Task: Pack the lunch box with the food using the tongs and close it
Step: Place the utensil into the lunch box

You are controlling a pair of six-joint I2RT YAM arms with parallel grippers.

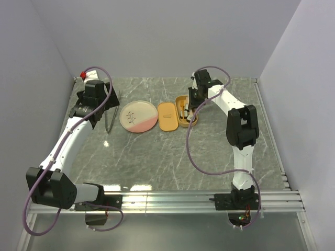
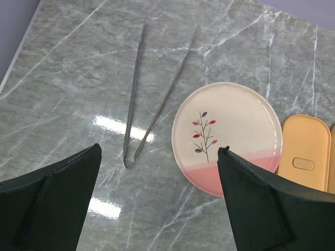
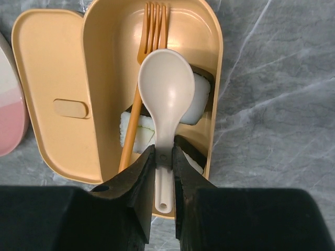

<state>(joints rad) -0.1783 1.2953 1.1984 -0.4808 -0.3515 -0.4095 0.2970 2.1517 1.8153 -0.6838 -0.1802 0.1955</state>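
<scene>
The food (image 3: 196, 99) lies in the lunch box (image 3: 112, 57) right of the plate (image 2: 230, 120); the lid (image 3: 52, 78), between them, is off. The right gripper (image 3: 164, 157) clamps the spoon (image 3: 166, 89); the left gripper (image 2: 159, 150) gapes above the tongs (image 2: 135, 89), left of the plate.

We see the desk (image 1: 172, 157) under bright, even overhead light, with shadows soft and short around the plate (image 1: 138, 116). On the near side of the plate a pale band of glare lies across the stone. From the left wrist, two white rectangular reflections shine just left of the plate, while the left tool (image 2: 159, 149) shows dark and slightly soft in the foreground. From the right wrist, right of the plate, the spoon (image 3: 166, 83) carries a mild sheen and stays sharp.
</scene>
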